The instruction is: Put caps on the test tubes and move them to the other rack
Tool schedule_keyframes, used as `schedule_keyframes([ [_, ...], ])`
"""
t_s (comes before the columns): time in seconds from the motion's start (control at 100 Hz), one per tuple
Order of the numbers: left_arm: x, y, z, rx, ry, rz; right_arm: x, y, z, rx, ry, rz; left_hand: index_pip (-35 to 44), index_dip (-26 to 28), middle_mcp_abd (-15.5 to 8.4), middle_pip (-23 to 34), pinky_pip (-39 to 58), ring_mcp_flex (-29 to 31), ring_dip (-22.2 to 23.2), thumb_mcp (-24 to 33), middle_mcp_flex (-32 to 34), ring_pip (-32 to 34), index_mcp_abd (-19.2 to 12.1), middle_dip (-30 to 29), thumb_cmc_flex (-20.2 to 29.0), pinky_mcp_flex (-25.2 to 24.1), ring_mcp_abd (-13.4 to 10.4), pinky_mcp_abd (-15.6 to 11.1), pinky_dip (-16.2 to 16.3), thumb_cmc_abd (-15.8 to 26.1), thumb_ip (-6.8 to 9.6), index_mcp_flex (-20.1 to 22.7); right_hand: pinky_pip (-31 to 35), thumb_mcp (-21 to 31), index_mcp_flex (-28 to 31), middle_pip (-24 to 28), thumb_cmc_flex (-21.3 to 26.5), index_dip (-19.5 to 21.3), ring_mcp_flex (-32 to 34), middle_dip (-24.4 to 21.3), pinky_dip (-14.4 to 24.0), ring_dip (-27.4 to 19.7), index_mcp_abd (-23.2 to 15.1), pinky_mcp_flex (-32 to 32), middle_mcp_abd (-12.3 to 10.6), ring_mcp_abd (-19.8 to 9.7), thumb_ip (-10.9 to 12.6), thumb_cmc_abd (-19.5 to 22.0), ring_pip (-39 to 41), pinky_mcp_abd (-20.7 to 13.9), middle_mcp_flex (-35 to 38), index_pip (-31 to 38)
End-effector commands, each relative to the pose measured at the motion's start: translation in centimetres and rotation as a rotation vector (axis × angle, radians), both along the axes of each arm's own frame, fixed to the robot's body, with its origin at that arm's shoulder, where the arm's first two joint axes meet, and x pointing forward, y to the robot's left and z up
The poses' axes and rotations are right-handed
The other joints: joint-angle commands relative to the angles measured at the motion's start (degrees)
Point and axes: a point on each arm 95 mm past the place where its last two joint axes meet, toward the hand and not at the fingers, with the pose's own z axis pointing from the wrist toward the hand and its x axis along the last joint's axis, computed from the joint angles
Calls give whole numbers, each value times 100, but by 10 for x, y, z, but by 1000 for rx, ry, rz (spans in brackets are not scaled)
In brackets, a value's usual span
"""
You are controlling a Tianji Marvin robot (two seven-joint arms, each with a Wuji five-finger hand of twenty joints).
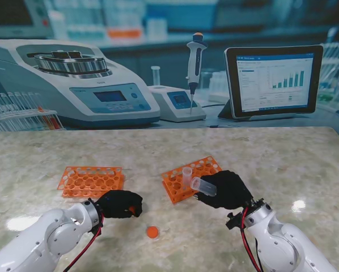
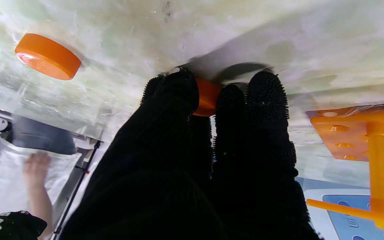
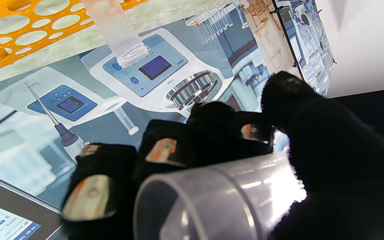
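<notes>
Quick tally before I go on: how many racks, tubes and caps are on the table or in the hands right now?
Orange racks: 2
Clear test tubes: 2, one standing in the right rack, one in the right hand
Orange caps: 2, one loose, one in the left hand
Total: 6

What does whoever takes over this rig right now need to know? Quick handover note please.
Right hand: shut on an uncapped test tube, held tilted, mouth open, off the rack.
Left hand: fingers around an orange cap that is still at the table top.
Second cap lies loose on the table, nearer to me, between the arms.
Right rack holds one more uncapped tube, upright. Left rack holds no tubes.
Done: one tube pulled, one cap reached.
Left: cap both tubes and move both to the left rack.
</notes>
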Motion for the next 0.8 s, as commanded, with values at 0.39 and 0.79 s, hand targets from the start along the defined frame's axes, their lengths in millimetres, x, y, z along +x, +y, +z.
schedule_keyframes([
  [0.39,-4,-2,-7,-1,24,-19,-3,3,-1,6,7,10,59,-21,116,187,-318,225,-199,328,375,-369,258,-287,431,11,12,-180,-333,-86,101,181,698,-38,254,62,343,321,417,114,51,276,-351,175,100,-759,102,21,999,-53,374,274],
  [0.79,0,-7,6,-28,-6,-35,-2,4,-1,7,11,13,29,-7,117,186,-348,218,-116,341,313,-439,271,-301,439,-6,18,-193,-317,-51,96,182,695,-32,254,60,346,323,416,116,50,275,-351,174,102,-758,103,13,996,-53,374,273],
])
